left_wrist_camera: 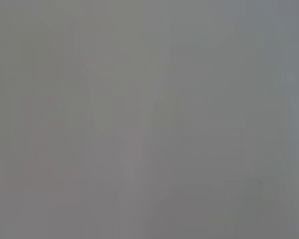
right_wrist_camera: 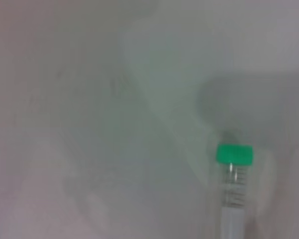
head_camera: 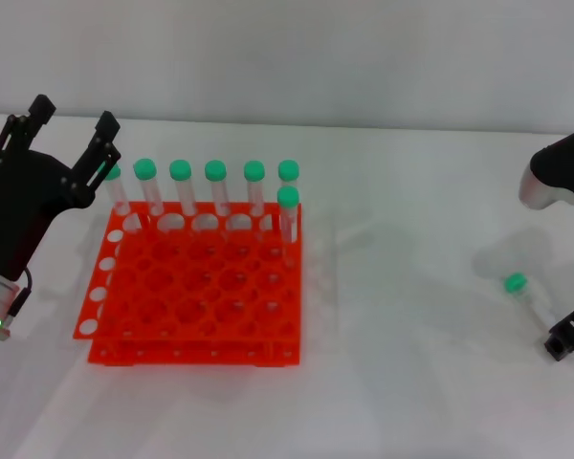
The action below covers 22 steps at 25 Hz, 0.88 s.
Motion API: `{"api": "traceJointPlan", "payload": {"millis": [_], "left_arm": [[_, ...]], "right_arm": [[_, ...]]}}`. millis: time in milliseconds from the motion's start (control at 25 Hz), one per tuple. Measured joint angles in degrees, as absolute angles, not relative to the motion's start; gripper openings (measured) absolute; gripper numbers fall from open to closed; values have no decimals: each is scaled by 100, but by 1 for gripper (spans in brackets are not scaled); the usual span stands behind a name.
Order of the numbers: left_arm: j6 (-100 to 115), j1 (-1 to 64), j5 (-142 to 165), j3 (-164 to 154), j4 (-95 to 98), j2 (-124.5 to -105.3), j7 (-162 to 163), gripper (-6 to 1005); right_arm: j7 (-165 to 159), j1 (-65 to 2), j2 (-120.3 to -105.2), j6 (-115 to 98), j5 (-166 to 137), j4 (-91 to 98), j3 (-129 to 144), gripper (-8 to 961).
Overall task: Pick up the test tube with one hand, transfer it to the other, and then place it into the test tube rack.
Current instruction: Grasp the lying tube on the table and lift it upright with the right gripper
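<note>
The test tube (head_camera: 524, 293) is seen in the head view at the right side of the white counter (head_camera: 402, 382), well apart from the test tube rack (head_camera: 196, 287), with its green cap pointing toward the rack and its clear body running away to the right and toward the robot, so that the long axis lies slanted, not upright. The lower end of the tube meets the right gripper (head_camera: 566, 337), whose black fingertips show at the picture's right edge; whether they are clamped on the tube or merely set around it cannot be told. In the right wrist view the tube (right_wrist_camera: 233, 199) is shown close up, cap foremost, which is judged to mean that it lies along that gripper's own line of reach. The right arm is thus plainly the nearer one. The left gripper (head_camera: 72, 129) is held above the far left corner of the rack with its black fingers spread apart and nothing between them; the coming hand-over is judged to depend on the capped end being carried leftward across the bare counter toward it. Seven other green-capped tubes (head_camera: 216, 186) stand upright along the rack's far row and right corner. No brand, label or legible writing is seen on the tubes, the rack or the arms. The left wrist view shows nothing that can be made out.
</note>
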<state>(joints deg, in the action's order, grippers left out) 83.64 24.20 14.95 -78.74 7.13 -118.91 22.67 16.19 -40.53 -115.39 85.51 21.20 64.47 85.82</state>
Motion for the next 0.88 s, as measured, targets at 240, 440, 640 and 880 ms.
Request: {"api": "traceJointPlan", "payload": {"millis": [240,440,640,880], "left_arm": [[8364,2429,1491,-7875,713,-11892,2242,800],[8363,2440,1486,-7875,712,-11892,2241,800],[8369,2439,1505,-7883,772,-11892,2243,800],[8414,2458,1640,-7922,797,-11892,2411,799]], "right_arm": [[1628,-4133,-11543,8537,2120,6321,8586,392],[1650,-4143,-11534,8503,2067,6322,8576,275],[1751,-4100,-11526,8479,2086,6666,8310,197],[2018,-3841,-11534,8231,2211,7489,8016,197]]}}
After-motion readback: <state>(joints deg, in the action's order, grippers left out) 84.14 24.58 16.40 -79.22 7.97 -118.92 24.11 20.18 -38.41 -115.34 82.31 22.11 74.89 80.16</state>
